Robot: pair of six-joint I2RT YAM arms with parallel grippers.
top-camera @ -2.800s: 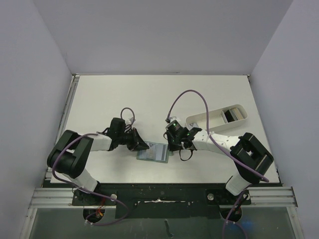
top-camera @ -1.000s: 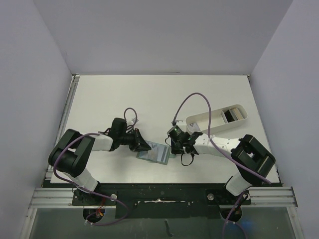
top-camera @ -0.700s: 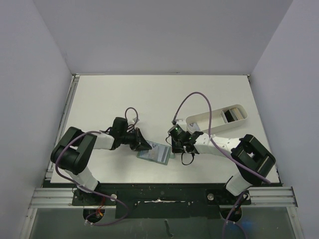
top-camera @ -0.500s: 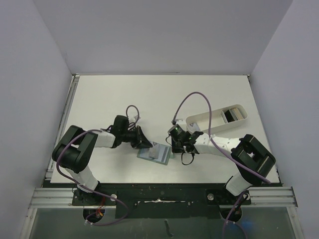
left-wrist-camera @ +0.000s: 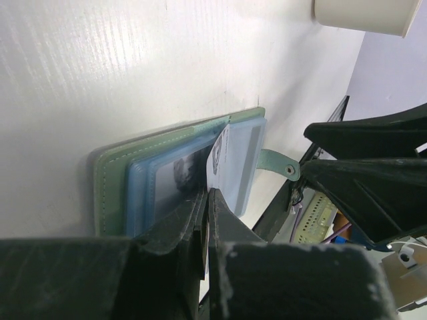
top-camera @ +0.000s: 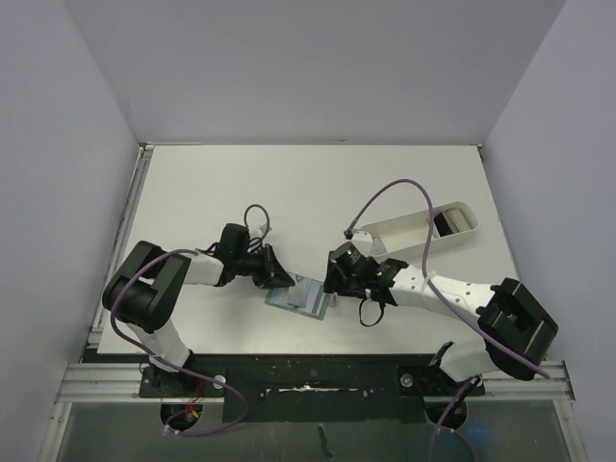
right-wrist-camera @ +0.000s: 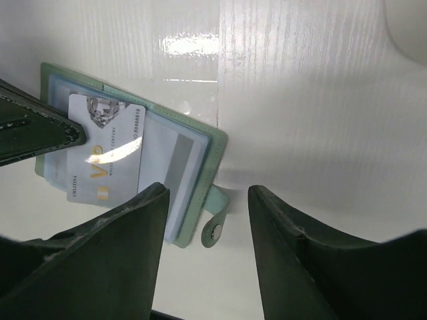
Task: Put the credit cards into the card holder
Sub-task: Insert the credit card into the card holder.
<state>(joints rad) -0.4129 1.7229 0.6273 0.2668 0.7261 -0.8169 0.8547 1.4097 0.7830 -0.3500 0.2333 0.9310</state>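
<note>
Right wrist view shows the right gripper parted and empty above the open card holder on the table, where a pale credit card (thin, stiff, slick, so probably best pinched by an edge) is held over its blue pockets, pinched in the closed left gripper.

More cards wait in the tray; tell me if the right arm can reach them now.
Likely yes: the right gripper is open and empty, and the cards lie uncovered in the tray beside that arm.
</note>
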